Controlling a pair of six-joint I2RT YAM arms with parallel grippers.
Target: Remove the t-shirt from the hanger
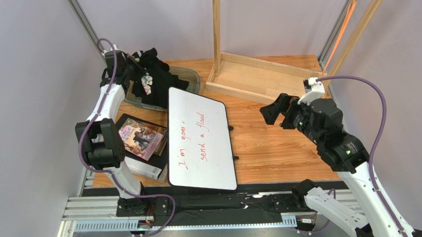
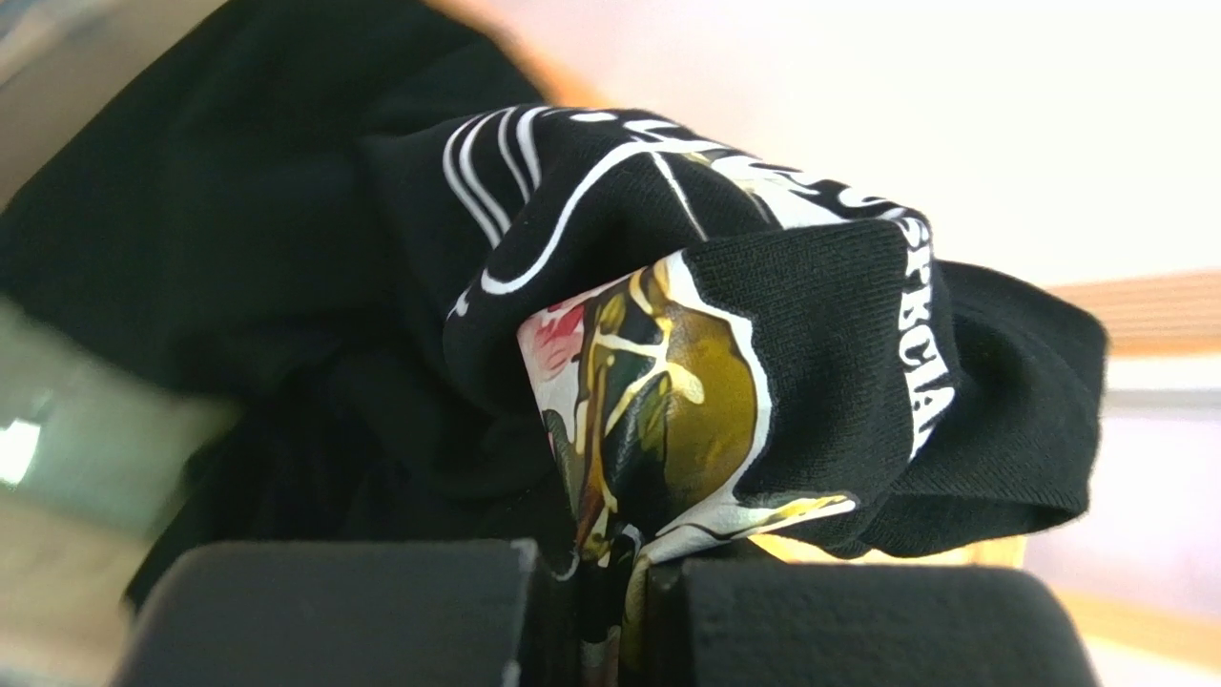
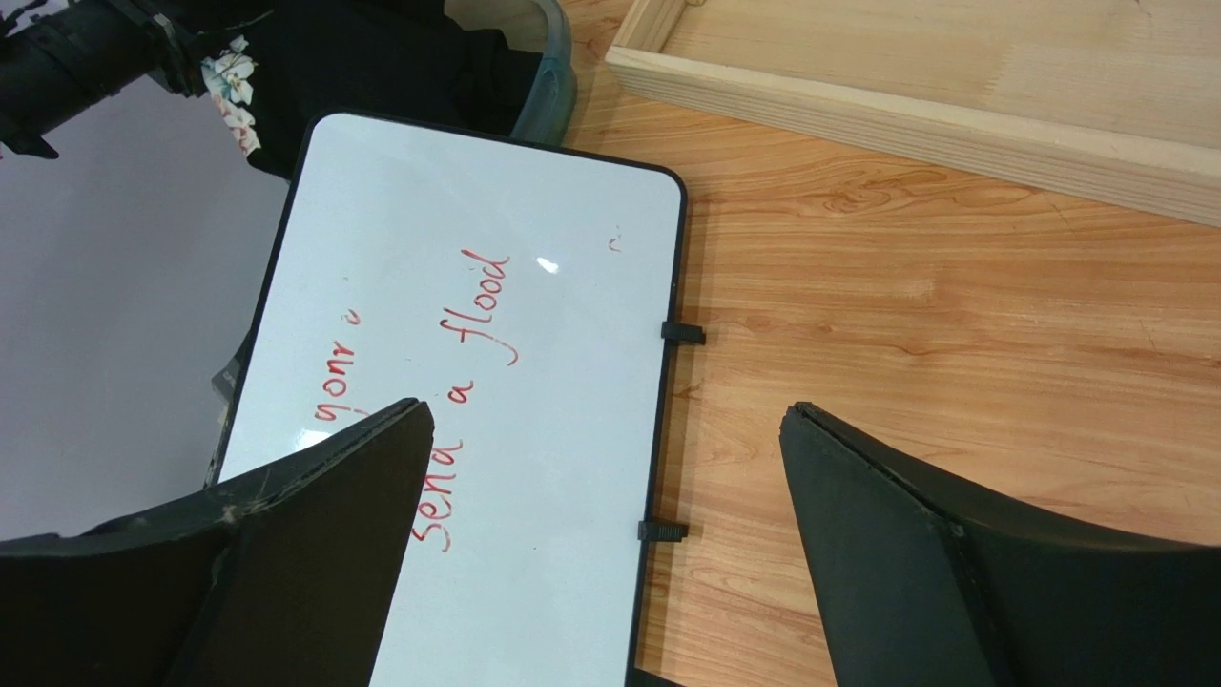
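Observation:
The black t-shirt with its floral print is bunched up at the far left, over a clear bin. My left gripper is shut on it. In the left wrist view the printed cloth is pinched between the pads of that gripper. The t-shirt also shows in the right wrist view. The orange hanger hangs bare on the wooden rack at the far right, apart from the shirt. My right gripper is open and empty above the table, right of the whiteboard.
A whiteboard with red writing lies in the middle of the table; it also shows in the right wrist view. Books lie left of it. The wooden rack's base stands at the back right. Grey walls close both sides.

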